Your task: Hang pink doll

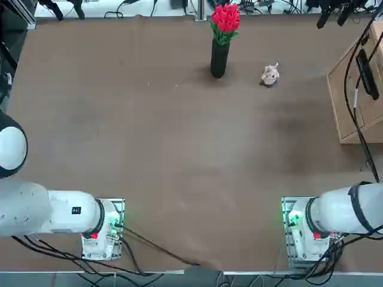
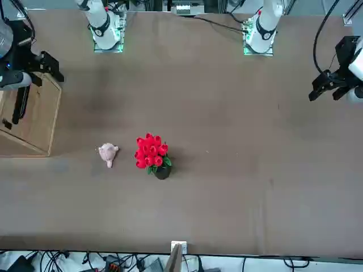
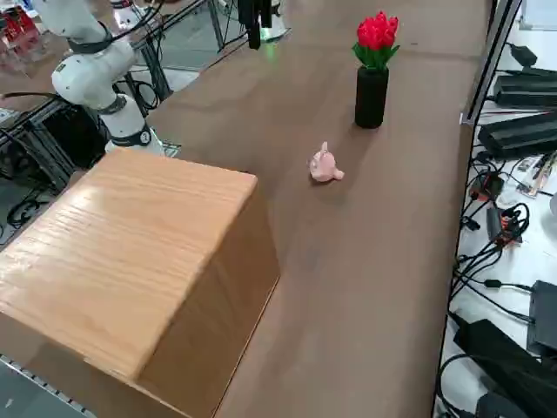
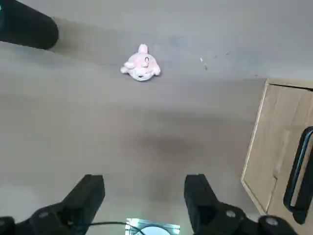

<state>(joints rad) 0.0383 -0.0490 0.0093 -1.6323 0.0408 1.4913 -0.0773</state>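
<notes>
Landmark: black vase [image 1: 219, 58] holding the red tulip bouquet [image 1: 225, 18], standing upright on the far part of the table [image 1: 149, 149] from the robot.

Pink doll [image 1: 270, 74]: lies on the table near the vase, on the robot's right of it, not touching it; also seen at [image 2: 108, 153], [image 3: 325, 165] and [image 4: 141, 66]; nothing holds it.

Right gripper [image 4: 144, 196]: raised above the table, well apart from the vase and on the robot's side of it; fingers spread wide with bare table visible between them; no object held; the doll lies well ahead of the fingertips.

Wooden box [image 3: 130, 261]: stands at the table's right edge, well apart from the vase; a black handle [image 4: 298, 169] shows on its face.
</notes>
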